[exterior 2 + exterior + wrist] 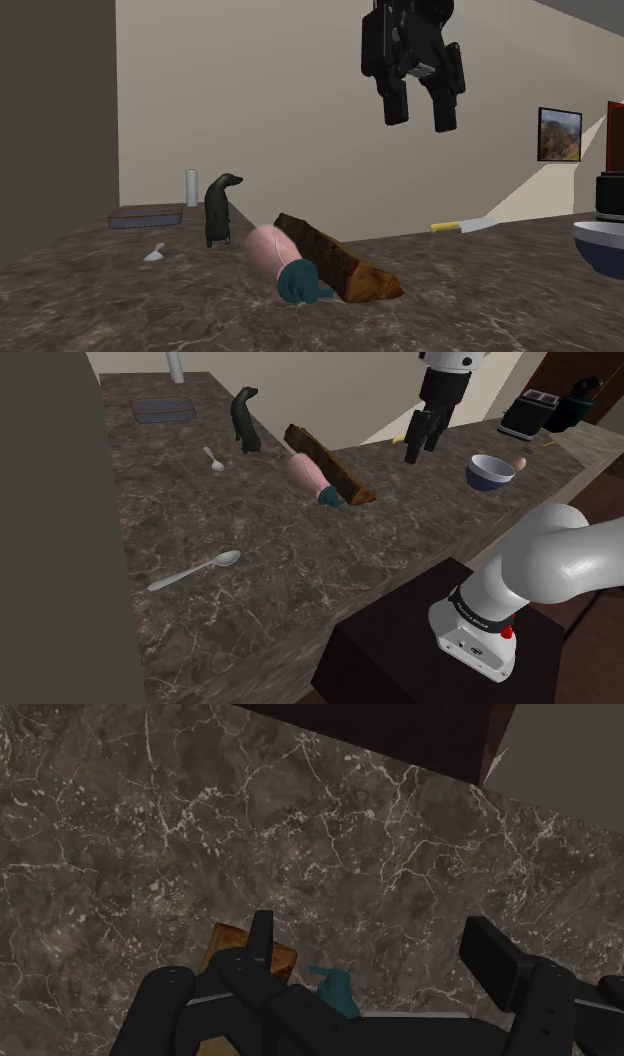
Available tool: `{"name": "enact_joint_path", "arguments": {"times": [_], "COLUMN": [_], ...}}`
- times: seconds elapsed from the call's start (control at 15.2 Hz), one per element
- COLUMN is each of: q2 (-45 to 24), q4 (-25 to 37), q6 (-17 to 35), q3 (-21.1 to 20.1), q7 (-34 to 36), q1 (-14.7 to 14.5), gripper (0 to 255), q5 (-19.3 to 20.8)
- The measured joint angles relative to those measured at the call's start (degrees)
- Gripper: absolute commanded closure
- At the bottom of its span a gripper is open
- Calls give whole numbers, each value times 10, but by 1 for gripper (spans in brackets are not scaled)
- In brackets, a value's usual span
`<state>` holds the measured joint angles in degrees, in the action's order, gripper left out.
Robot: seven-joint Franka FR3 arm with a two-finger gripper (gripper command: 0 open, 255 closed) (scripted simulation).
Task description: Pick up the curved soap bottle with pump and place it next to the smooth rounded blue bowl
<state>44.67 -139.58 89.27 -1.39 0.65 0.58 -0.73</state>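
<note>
Marble counter (250, 552) carries everything, with one brown bark-like slab (330, 467) near its middle. The white arm (560, 562) bends up from the dark stand (400, 652) and hangs the gripper (420, 452) high over the counter, past the slab's pump end. It points down with its fingers spread and nothing between them.

One pink soap bottle (308, 477) lies on its side, touching the slab. One blue bowl (490, 472) sits well apart from the slab. One dark animal figure (245, 420) stands beyond it.

The shoulder view shows two spoons (195, 572), both well apart from the slab. The second exterior view adds a yellow-handled knife (463, 226) behind the slab. The wrist view catches the slab's corner and the teal pump (335, 989) beside one finger.
</note>
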Motion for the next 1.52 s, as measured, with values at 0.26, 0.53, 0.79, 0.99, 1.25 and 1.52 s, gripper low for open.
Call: {"name": "enact_joint_path", "arguments": {"times": [0.26, 0.53, 0.79, 0.99, 1.25, 1.52], "q2": [-33, -104, -178, -249, -337, -424], "q4": [-11, -8, 11, 32, 68, 118], "q6": [48, 125, 188, 241, 294, 326], "q3": [-14, -44, -69, -88, -108, -118], "q7": [17, 57, 97, 134, 188, 243], "q1": [1, 4, 13, 22, 33, 39], "gripper": [0, 0, 0, 0, 0, 0], "q5": [2, 10, 29, 53, 95, 146]}}
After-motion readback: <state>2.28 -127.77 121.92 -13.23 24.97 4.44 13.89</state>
